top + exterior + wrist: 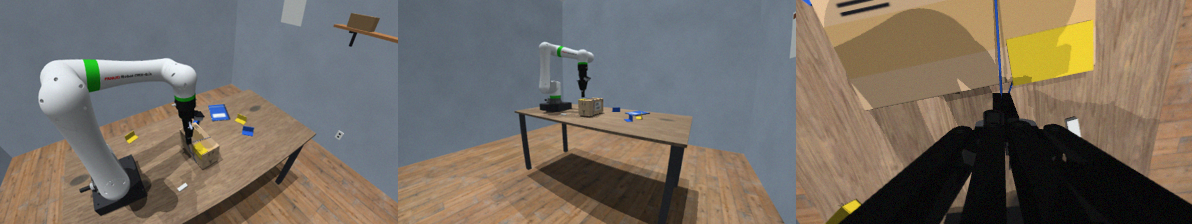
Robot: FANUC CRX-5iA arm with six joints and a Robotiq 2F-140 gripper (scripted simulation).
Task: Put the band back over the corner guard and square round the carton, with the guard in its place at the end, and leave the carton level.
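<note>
The brown carton (204,145) stands on the wooden table near the middle; it also shows in the exterior view (591,106) and the wrist view (946,45). A yellow corner guard (200,148) sits on its near top corner, also seen in the wrist view (1051,52). A thin blue band (997,45) runs over the carton's top beside the guard, not over it, and comes to a point at my fingertips. My gripper (1001,106) (189,139) hangs just off the carton's edge on the arm's side, shut on the band.
A blue flat pad (218,112), a loose yellow guard (240,119) and a blue guard (248,131) lie beyond the carton. Another yellow guard (131,136) lies to the left. A small white piece (182,187) lies near the front edge. The robot base (119,187) stands front left.
</note>
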